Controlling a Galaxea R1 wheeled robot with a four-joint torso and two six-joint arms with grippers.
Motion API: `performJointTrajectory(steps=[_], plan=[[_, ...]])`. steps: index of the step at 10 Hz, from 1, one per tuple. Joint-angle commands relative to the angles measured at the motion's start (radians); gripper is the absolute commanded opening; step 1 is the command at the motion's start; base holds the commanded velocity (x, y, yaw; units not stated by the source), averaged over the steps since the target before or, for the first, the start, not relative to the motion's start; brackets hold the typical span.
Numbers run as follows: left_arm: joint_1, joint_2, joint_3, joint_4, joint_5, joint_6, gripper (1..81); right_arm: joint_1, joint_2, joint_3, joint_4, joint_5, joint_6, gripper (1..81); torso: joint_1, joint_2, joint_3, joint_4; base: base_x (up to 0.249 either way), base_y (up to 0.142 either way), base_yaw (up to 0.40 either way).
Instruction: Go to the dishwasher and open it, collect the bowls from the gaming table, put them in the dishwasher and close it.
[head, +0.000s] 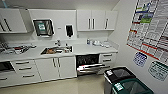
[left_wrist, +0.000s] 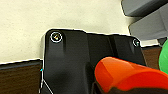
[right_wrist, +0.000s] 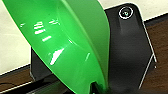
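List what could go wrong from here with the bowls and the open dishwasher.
1. The green bowl sits tilted at the right tool, seemingly pinched at its rim; it may slip while driving.
2. The orange bowl at the left tool could likewise drop.
3. The dishwasher door hangs open into the floor space, with two bins close by; the base could bump either on approach.

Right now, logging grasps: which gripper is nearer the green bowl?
Right. The right gripper holds the green bowl; the left gripper holds an orange bowl, green one beside it.
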Motion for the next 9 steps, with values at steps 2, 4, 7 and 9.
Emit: performJointTrajectory(steps=[2,4,7,9], plan=[[-0.047,-0.005,0.007,0.004,0.027,0.002,1.0,0.043,-0.004,0.006,-0.015,-0.077,-0.008,1.0,0.001,0.001,0.0,0.0,0.158,0.062,0.0],[-0.047,-0.007,0.007,0.003,0.027,0.002,1.0,0.043,-0.004,0.006,-0.015,-0.077,-0.008,1.0,0.001,0.001,0.0,0.0,0.159,0.03,0.0],[-0.047,-0.007,0.007,0.003,0.027,0.002,1.0,0.042,-0.002,0.006,-0.015,-0.077,-0.008,1.0,0.001,0.001,0.0,0.0,0.16,0.0,0.0],[-0.047,-0.007,0.009,0.003,0.027,0.002,1.0,0.043,-0.001,0.006,-0.015,-0.077,-0.008,1.0,0.001,0.001,0.0,0.0,0.159,0.0,0.0]])
